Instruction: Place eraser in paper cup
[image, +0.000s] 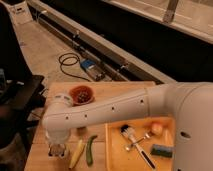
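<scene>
My white arm (115, 110) reaches across the wooden table (120, 89) from the right. Its wrist bends down at the table's left front corner. My gripper (58, 149) hangs below the wrist, well above the tabletop near the front edge. No eraser shows in the camera view. No paper cup shows either; both are hidden or out of view. I cannot tell whether the gripper holds anything.
An orange bowl (81, 94) stands behind the wrist. A yellow fruit (76, 153) and a green vegetable (90, 149) lie right of the gripper. A yellow tray (112, 152) holds a brush (127, 132), a blue-green sponge (161, 150) and an orange ball (157, 128). Dark furniture (20, 95) stands at the left.
</scene>
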